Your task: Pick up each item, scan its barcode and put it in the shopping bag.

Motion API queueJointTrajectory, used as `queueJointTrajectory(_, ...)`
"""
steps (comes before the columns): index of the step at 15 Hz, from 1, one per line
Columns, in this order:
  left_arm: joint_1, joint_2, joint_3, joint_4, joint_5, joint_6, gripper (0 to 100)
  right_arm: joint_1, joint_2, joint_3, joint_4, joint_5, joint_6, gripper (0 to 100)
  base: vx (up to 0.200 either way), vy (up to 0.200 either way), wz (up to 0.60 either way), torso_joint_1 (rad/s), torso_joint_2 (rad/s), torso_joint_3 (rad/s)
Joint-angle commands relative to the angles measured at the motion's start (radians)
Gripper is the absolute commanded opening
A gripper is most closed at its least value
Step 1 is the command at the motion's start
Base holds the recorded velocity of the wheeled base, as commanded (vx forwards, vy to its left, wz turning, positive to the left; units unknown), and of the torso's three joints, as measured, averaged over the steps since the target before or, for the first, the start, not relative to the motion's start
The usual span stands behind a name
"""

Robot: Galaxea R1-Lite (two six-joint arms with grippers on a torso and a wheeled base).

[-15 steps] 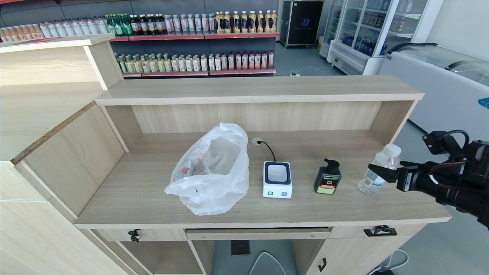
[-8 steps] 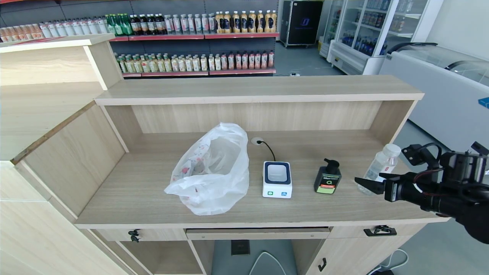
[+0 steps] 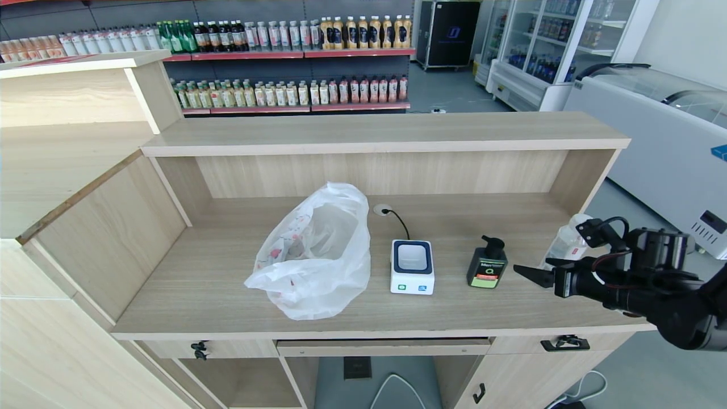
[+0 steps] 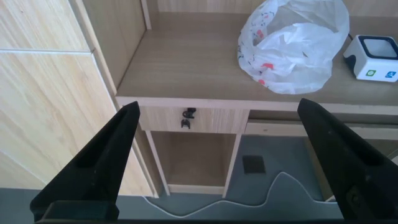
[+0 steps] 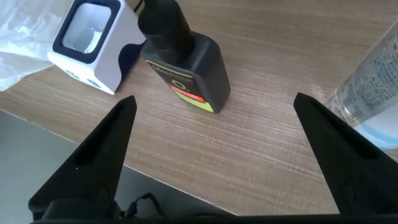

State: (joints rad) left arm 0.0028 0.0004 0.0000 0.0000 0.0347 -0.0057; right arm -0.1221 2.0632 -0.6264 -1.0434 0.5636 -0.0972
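Head view: right gripper (image 3: 537, 268) held low over counter (image 3: 511, 309), near right front edge, fingers spread wide. Pump bottle (image 3: 487, 267) stood upright just left of fingertips, not touched. Water bottle (image 3: 562, 244) partly hidden behind gripper. Scanner (image 3: 412, 267) and shopping bag (image 3: 315, 255) farther left.

Left wrist view: left gripper (image 4: 219, 109) held out before counter's front edge, fingers spread, nothing held.

Right wrist view: pump bottle seen between spread fingers, ahead of tips.

Place: a small shop; I face its checkout counter (image 3: 227, 284).
Beyond it: bottled-drink shelves (image 3: 295, 55), glass-door coolers (image 3: 545, 45), a chest freezer (image 3: 642, 108).
On the counter before me: barcode scanner (image 3: 412, 267), plastic shopping bag (image 3: 315, 255).
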Motion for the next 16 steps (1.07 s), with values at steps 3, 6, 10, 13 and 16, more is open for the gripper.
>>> queueJointTrajectory(3, 0.0, 0.0, 0.0, 0.0, 0.001, 0.0, 100, 0.004, 0.078, -0.078, -0.003, 0.028, -0.002, 100, 0.0, 0.0, 0.0, 0.0, 0.0, 0.0)
queueJointTrajectory(6, 0.0, 0.0, 0.0, 0.0, 0.001, 0.0, 100, 0.006, 0.106, -0.105, -0.014, 0.076, -0.001, 100, 0.0, 0.0, 0.0, 0.0, 0.0, 0.0)
queueJointTrajectory(10, 0.0, 0.0, 0.0, 0.0, 0.001, 0.0, 100, 0.045, 0.17, -0.133, -0.063, 0.107, -0.01, 100, 0.0, 0.0, 0.0, 0.0, 0.0, 0.0)
queueJointTrajectory(13, 0.0, 0.0, 0.0, 0.0, 0.001, 0.0, 100, 0.061, 0.202, -0.145, -0.086, 0.108, -0.01, 100, 0.0, 0.0, 0.0, 0.0, 0.0, 0.0)
queueJointTrajectory(16, -0.001, 0.0, 0.0, 0.0, 0.001, 0.0, 100, 0.072, 0.227, -0.148, -0.102, 0.131, -0.01, 100, 0.0, 0.0, 0.0, 0.0, 0.0, 0.0)
